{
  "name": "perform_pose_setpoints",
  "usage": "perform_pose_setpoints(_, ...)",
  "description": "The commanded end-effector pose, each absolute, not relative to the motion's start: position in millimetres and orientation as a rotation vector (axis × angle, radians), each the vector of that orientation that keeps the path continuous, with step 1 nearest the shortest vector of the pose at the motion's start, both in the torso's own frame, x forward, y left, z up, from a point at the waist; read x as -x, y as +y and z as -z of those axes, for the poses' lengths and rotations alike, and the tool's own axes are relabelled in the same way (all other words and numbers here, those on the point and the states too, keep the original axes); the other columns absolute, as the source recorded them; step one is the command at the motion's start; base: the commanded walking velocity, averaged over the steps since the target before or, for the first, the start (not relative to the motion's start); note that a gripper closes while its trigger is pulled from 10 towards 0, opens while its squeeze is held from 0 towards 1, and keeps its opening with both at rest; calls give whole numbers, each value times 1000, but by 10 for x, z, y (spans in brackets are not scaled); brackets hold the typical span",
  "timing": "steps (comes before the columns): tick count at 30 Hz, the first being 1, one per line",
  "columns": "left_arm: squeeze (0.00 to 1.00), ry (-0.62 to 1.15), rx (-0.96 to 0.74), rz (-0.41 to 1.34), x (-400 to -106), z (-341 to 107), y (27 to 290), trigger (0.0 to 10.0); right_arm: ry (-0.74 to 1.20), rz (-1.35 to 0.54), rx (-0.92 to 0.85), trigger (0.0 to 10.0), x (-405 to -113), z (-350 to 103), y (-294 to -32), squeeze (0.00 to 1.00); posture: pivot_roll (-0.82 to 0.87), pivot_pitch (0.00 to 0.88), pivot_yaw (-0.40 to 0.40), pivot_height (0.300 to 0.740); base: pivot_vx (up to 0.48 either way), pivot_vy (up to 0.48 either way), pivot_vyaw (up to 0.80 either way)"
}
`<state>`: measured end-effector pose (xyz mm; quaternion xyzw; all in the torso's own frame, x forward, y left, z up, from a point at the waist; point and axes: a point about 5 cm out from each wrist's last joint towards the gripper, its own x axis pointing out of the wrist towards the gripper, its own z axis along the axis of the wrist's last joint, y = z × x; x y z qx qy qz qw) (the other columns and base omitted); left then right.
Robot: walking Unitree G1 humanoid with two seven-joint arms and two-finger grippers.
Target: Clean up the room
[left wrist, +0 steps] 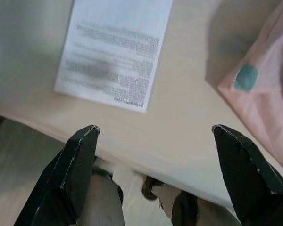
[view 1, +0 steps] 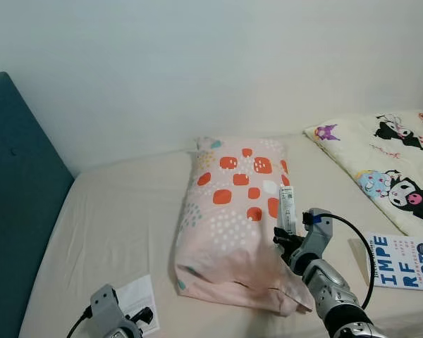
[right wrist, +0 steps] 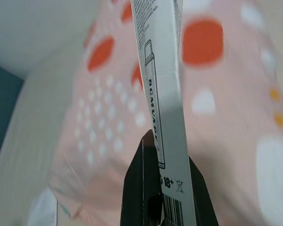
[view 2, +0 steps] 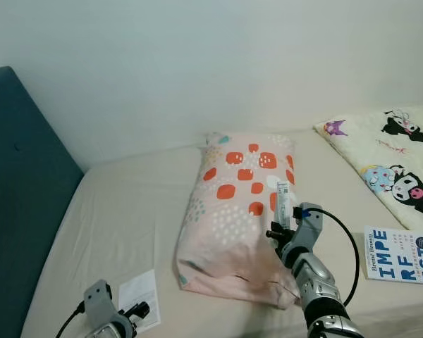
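Beige sheets cover the bed (view 1: 113,232), which runs from the near edge back to a plain pale wall (view 1: 197,63), with a teal headboard (view 1: 14,197) along the robot's left. Nearest, at the bed's front edge, the left pincer (view 1: 142,315) hovers with its two black fingers (left wrist: 78,167) spread wide apart, holding nothing; a printed paper leaflet (view 1: 132,297) lies flat on the sheet just beyond its tips. On the robot's right, the right pincer (view 2: 282,232) is pressed together on a slim white box (view 2: 285,204), a long narrow carton with small print and a barcode. The box stands nearly upright above the fingers, raised over the right-hand edge of the pillow (view 1: 233,218). That pillow, pale pink with orange blocks and white dots, lies in the middle of the bed, its far end near the wall. Right of the arm, a white book (view 1: 403,262) with large blue letters rests flat on the sheet. Farther back on that side spreads a cream blanket (view 1: 395,162) printed with black-and-white cartoon figures, reaching towards the wall.
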<state>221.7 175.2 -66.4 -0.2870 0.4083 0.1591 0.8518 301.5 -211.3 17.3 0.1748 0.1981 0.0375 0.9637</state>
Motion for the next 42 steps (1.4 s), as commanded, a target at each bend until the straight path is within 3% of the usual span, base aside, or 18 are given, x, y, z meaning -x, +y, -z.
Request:
perform_pose_setpoints(1, 0, 833, 561, -377, -2219, 643, 1910, 10000, 480, -93, -350, 10000, -2889, -3, -2009, 0, -199, 46, 51, 649, 0, 0, 0)
perform_pose_setpoints(4, 0, 828, 550, -404, -2212, 640, 1963, 10000, 507, -137, -334, 10000, -2856, 49, -1892, 0, -194, 37, 47, 644, 0, 0, 0)
perform_pose_setpoints(6, 0, 818, 541, -469, -2178, 640, 2077, 10000, 552, -277, -283, 10000, -2811, 123, -1536, 0, -183, 23, 31, 629, 0, 0, 0)
perform_pose_setpoints(15, 0, 773, 609, -541, -2187, 622, 2130, 10000, 561, -461, -242, 10000, -2809, 105, -1128, 0, -142, 5, -36, 615, 0, 0, 0)
perform_pose_setpoints(17, 0, 761, 644, -543, -2198, 618, 2111, 10000, 558, -483, -235, 10000, -2811, 97, -1091, 0, -140, 10, -41, 615, 0, 0, 0)
perform_pose_setpoints(18, 0, 737, 750, -518, -2237, 614, 2005, 10000, 554, -499, -223, 10000, -2817, 87, -1072, 0, -138, 22, -46, 615, 0, 0, 0)
perform_pose_setpoints(30, 0, 669, 910, -365, -2353, 559, 1768, 10000, 523, -467, -241, 10000, -2806, 82, -1144, 0, -162, 101, -26, 615, 0, 0, 0)
perform_pose_setpoints(31, 0, 600, 989, -291, -2410, 505, 1736, 10000, 488, -464, -284, 10000, -2746, 87, -1153, 0, -177, 226, -2, 615, 0, 0, 0)
perform_pose_setpoints(37, 0, 507, 1051, -193, -2529, 391, 1745, 10000, 421, -479, -340, 10000, -2605, 59, -1123, 0, -161, 320, 20, 615, 0, 0, 0)
perform_pose_setpoints(42, 0, 476, 1067, -142, -2623, 315, 1695, 10000, 404, -458, -356, 10000, -2578, 50, -1185, 0, -151, 336, 30, 615, 0, 0, 0)
